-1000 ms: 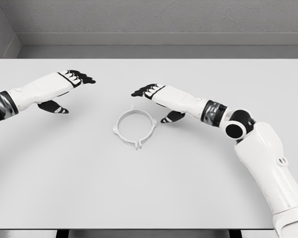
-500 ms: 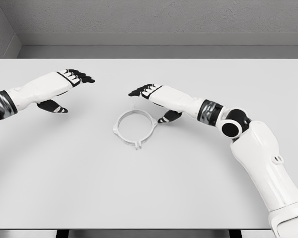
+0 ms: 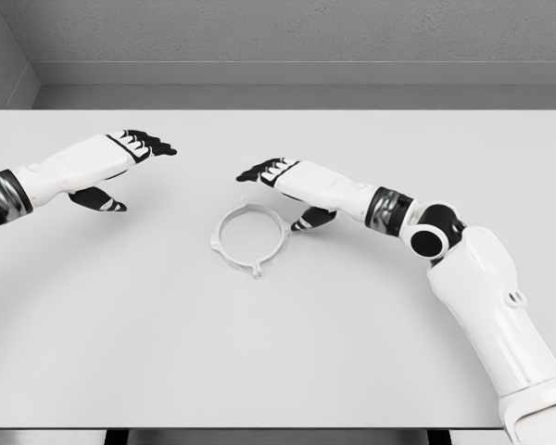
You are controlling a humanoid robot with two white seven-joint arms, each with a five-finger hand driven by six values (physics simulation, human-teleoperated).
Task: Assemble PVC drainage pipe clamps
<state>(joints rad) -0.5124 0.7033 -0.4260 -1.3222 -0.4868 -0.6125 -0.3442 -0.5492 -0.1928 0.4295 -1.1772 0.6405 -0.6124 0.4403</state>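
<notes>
White plastic forms the pipe clamp (image 3: 250,239), a thin flat ring with small tabs projecting from its rim at the left, right, near and far sides. It lies flat near the middle of the tabletop (image 3: 278,352), its right side touching the right hand's thumb tip. The tabletop is plain pale grey; a grey textured wall runs behind its far edge, with a corner at the upper left. The left hand (image 3: 111,167) hovers well to the left of the clamp, fingers extended and relaxed, grasping nothing. The right hand (image 3: 287,190) is above the clamp's far right rim, fingers extended, thumb pointing down beside the ring, grasping nothing. Compared with 0.5 s ago, the right hand has shifted slightly left; the clamp has been nudged slightly left and turned a little; the left hand is unchanged.
</notes>
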